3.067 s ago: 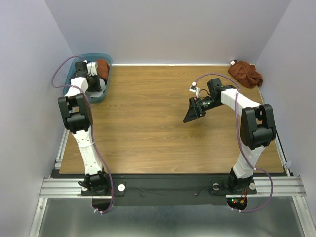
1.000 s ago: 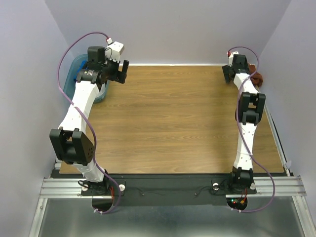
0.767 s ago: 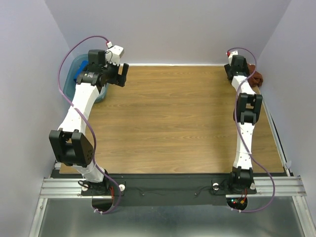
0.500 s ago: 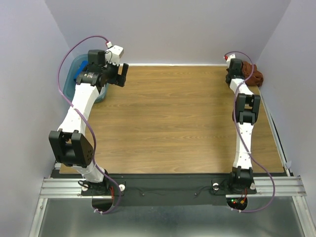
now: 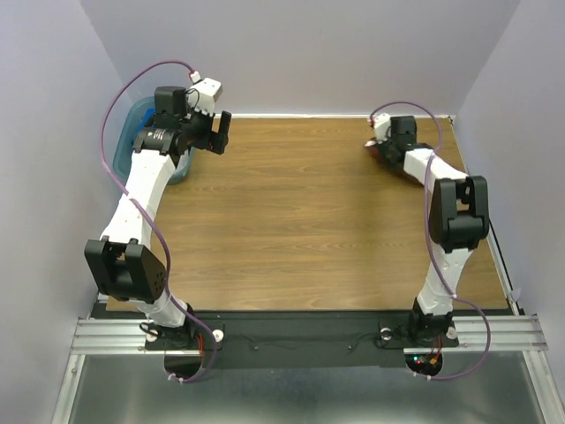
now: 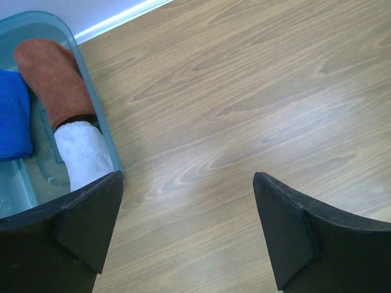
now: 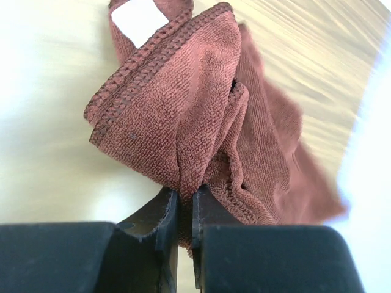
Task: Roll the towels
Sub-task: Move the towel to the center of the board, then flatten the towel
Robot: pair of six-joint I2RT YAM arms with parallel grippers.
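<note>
Right gripper point(image 7: 182, 213) pinches rust towel point(image 7: 183, 110); white tag point(image 7: 140, 16) apparently blank.

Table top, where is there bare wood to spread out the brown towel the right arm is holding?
The whole middle of the table is bare, from the blue tub on the left to the right arm. Crowded spots: the far-left corner by the tub and left fingers, and the far right, where the brown towel hangs.
</note>
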